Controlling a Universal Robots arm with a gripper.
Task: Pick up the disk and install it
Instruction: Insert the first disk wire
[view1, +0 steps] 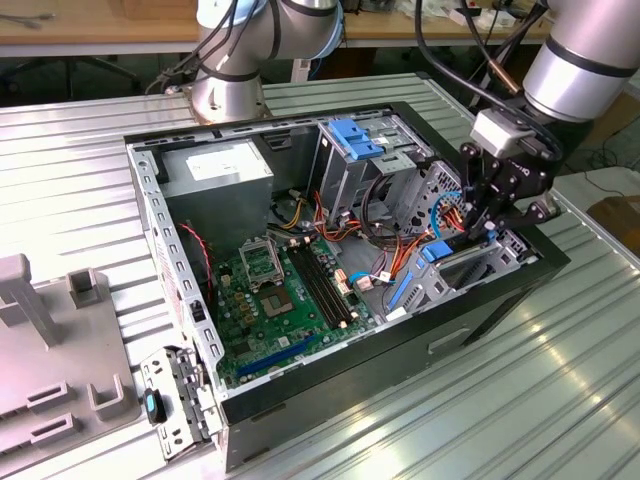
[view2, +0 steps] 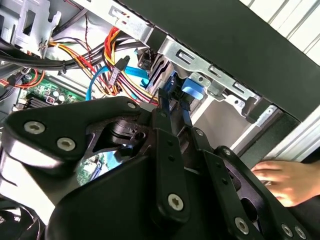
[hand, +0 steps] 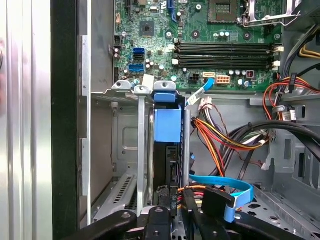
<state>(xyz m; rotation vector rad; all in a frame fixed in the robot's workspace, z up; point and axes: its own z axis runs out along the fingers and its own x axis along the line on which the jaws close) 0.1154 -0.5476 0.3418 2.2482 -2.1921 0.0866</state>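
one arm works at an open computer case (view1: 330, 400) lying on a ribbed metal table (view1: 520, 400). in the exterior view the gripper (view1: 481, 226) hangs over the drive bay (view1: 478, 268) at the corner of the case towards the exterior view's right, pointing down into it. the disk (view1: 436, 253) shows there as a strip of light-blue bracket standing on edge in the bay, just below the gripper and touching it or very nearly so. the motherboard (view1: 275, 300) lies well apart, on the floor of the case.

in the second wrist view the gripper (view2: 172, 107) reaches along its black links to the disk (view2: 192, 90), whose blue tab sits at the mouth of the bay among the metal tabs of the cage. coloured cables (view2: 107, 60) run close beside it. a person's hand (view2: 280, 181) rests outside the case, apart from the work.

in the first wrist view the disk (hand: 166, 124) stands upright between the bay's metal walls, its blue bracket at the far end and its dark edge running back towards the gripper (hand: 175, 205), which sits right at the near end of it. a blue flat cable (hand: 225, 186) lies beside the gripper.

as a judgement, the task looks far along — the disk is off the table and lies within its slot, so the lifting is done. whether it is pushed fully home and latched cannot be told. whether the gripper is clamped on the disk or has let go cannot be told either — the contact point is hidden.
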